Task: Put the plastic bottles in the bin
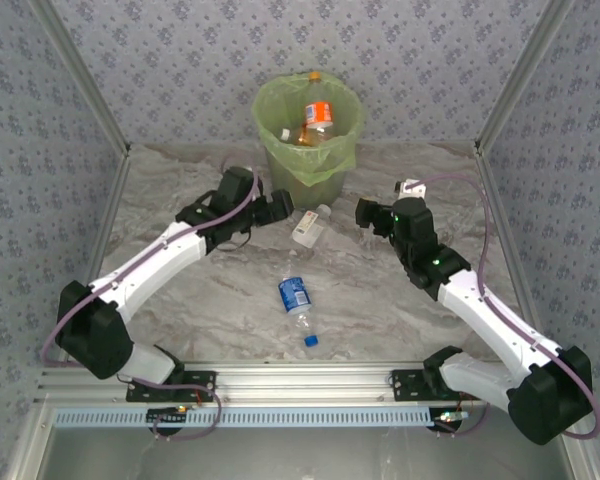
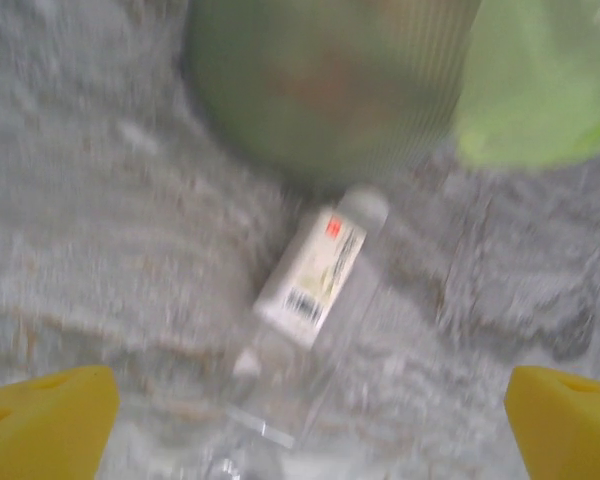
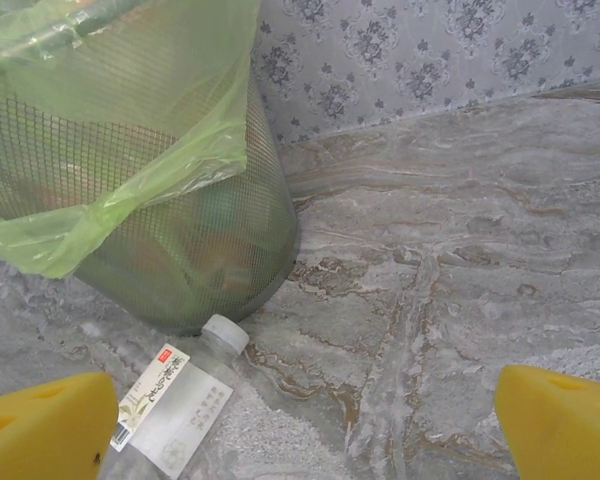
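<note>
Barcode (image 2: 302, 303) and red square (image 2: 332, 228) mark white-labelled bottle (image 2: 315, 265).

Left wrist view, smeared by motion blur: the white-labelled bottle (image 2: 315, 270) fades into haze toward the bottom edge, and the mesh bin (image 2: 330, 90) is cut off at the top. Right wrist view: the bottom edge cuts off the bottle's lower half; the bin's contents are only dim colours behind mesh and green liner (image 3: 100, 150)
</note>
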`<state>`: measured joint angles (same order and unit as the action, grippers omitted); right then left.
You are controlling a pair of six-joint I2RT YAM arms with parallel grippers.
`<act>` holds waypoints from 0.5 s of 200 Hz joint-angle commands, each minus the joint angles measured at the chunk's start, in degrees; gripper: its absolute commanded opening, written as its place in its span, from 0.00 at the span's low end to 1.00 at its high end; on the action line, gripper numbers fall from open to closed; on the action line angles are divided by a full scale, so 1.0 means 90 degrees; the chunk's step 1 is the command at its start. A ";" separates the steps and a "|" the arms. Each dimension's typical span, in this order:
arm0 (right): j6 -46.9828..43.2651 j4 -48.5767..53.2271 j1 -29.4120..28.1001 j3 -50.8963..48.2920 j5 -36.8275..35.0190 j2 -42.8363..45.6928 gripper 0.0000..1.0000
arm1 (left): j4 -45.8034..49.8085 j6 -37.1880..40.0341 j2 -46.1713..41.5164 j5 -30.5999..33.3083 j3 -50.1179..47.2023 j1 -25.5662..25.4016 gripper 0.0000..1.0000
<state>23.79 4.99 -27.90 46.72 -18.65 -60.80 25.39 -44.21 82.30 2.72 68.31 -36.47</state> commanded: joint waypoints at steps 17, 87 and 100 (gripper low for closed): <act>0.0153 -0.0045 -0.0025 -0.0222 0.0129 0.0141 0.99 | 0.1298 -0.0488 -0.0159 -0.0256 -0.0526 -0.0772 0.99; 0.0296 -0.0243 -0.0034 -0.0551 0.0076 0.0468 0.99 | 0.0730 -0.0494 0.0945 -0.1290 -0.0819 -0.1292 0.99; 0.0267 -0.0229 -0.0027 -0.0594 0.0020 0.0538 0.99 | 0.0774 -0.0596 0.1110 -0.1185 -0.0841 -0.1331 0.99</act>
<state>25.30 4.05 -27.90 42.24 -18.00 -57.87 31.79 -48.16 90.17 -7.33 59.37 -47.33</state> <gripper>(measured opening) 0.988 0.992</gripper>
